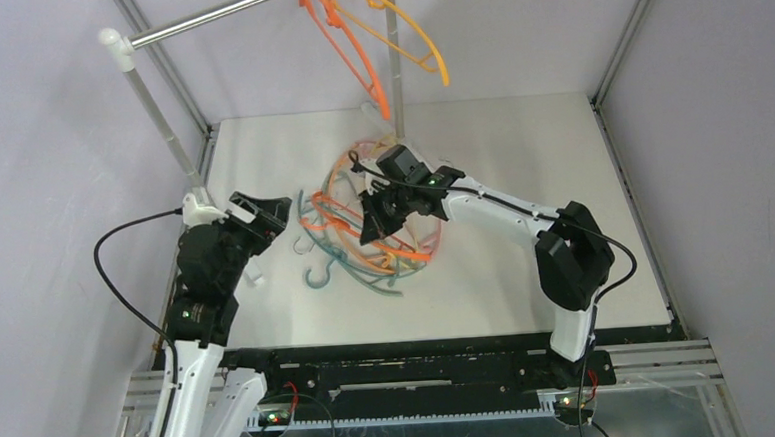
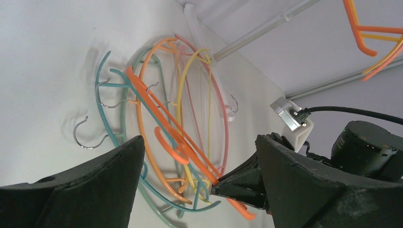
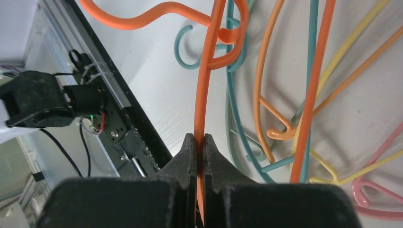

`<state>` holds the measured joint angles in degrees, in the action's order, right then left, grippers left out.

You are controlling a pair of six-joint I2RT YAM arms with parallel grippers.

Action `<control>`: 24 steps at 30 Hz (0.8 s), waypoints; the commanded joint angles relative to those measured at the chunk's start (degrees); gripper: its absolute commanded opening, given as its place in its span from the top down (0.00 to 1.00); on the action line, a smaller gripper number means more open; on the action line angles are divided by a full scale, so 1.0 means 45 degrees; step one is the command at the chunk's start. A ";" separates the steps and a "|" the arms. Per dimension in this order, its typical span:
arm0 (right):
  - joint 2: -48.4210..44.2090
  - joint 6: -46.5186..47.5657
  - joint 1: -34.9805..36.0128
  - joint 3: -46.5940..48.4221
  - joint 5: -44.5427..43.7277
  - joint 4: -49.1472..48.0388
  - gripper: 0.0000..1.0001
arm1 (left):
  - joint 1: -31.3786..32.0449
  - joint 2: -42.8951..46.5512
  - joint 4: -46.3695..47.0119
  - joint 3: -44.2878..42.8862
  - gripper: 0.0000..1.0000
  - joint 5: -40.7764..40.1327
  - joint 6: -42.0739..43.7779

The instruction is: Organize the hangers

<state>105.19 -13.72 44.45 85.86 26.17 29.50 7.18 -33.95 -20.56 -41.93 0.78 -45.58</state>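
A tangled pile of hangers [image 1: 350, 242] in orange, yellow, pink and teal lies on the white table [image 1: 520, 141]. My right gripper [image 1: 376, 219] is over the pile, shut on the thin bar of a bright orange hanger [image 3: 205, 71]; its jaws [image 3: 200, 140] pinch that bar between them. The left wrist view shows the same orange hanger [image 2: 161, 109] slanting up out of the pile [image 2: 195, 85] into the right gripper's tip [image 2: 237, 183]. My left gripper [image 1: 263, 213] stands open just left of the pile, with nothing between its fingers [image 2: 199, 142]. One orange hanger [image 1: 349, 40] and one yellow hanger [image 1: 416, 39] hang on the rail.
A silver rail [image 1: 213, 17] runs across the back on white posts [image 1: 158, 120], with a second post [image 1: 394, 68] behind the pile. Grey walls and metal frame bars close in both sides. The black front edge of the table [image 3: 128, 118] lies well in front of the right gripper.
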 commanded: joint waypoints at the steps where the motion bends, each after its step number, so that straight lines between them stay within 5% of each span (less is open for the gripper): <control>1: -0.1227 -0.1043 -0.0526 0.0534 0.0709 -0.1247 1.00 | 0.0111 0.0138 0.0066 0.0152 0.09 -0.0106 -0.0286; 10: -0.0951 -0.4940 -0.1278 0.2086 0.3192 -0.3903 1.00 | 0.0207 0.0318 -0.0239 -0.0192 0.09 -0.0251 -0.0222; 18: -0.0496 -0.7957 -0.0990 0.0504 0.6147 -0.7081 1.00 | 0.0215 0.0779 -0.0701 -0.0219 0.09 -0.0425 -0.0183; 24: -0.0337 -0.5441 -0.0537 0.0608 0.5544 -0.3618 1.00 | 0.0211 0.0744 -0.0729 -0.0256 0.09 -0.0381 -0.0137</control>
<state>105.21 -43.99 40.40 88.16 50.02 8.69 7.81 -30.74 -24.43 -41.93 -0.32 -46.15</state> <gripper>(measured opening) 0.018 0.908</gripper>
